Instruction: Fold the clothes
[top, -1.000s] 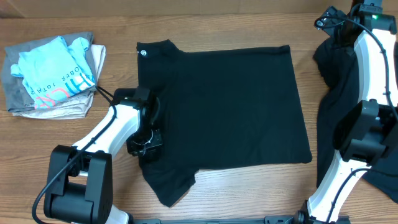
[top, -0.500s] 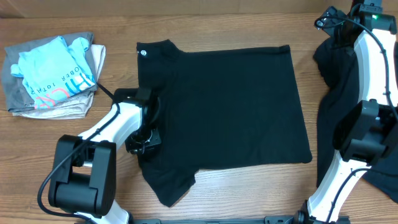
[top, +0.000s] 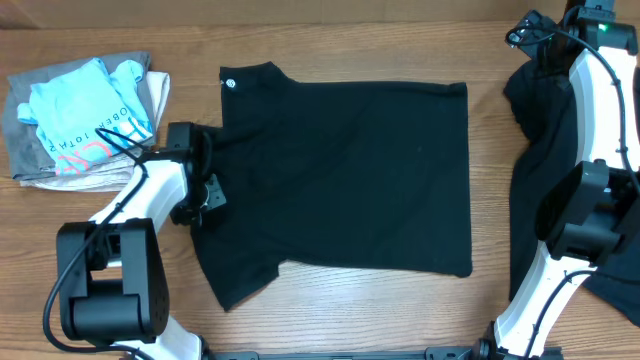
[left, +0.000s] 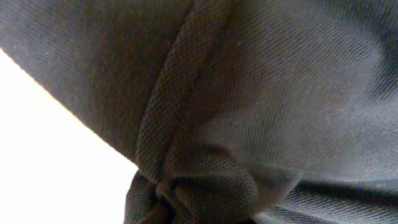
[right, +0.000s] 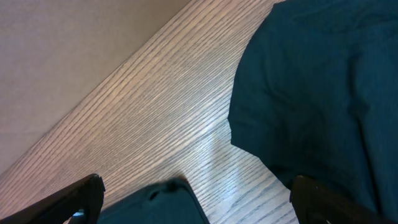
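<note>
A black T-shirt (top: 350, 170) lies spread flat mid-table, its small round white logo (top: 228, 84) at the far left corner. My left gripper (top: 203, 196) sits at the shirt's left edge, just above the near sleeve (top: 235, 280). In the left wrist view the black fabric (left: 249, 93) fills the frame and bunches into a pinched knot at the bottom, hiding the fingers. More black clothes (top: 545, 130) are heaped at the right. My right gripper (top: 522, 30) hangs over that heap's far end. It stands open (right: 199, 208) over bare wood, dark cloth (right: 323, 81) beside it.
A stack of folded clothes, a light blue shirt (top: 85, 120) on grey ones, lies at the far left. Both arm bases (top: 105, 290) (top: 570, 230) stand at the near edge. The wooden table (top: 350, 320) shows in front of the shirt.
My left gripper has moved left and away from me, dragging the T-shirt leftward; the near sleeve and right edge shifted left. The right arm has not moved.
</note>
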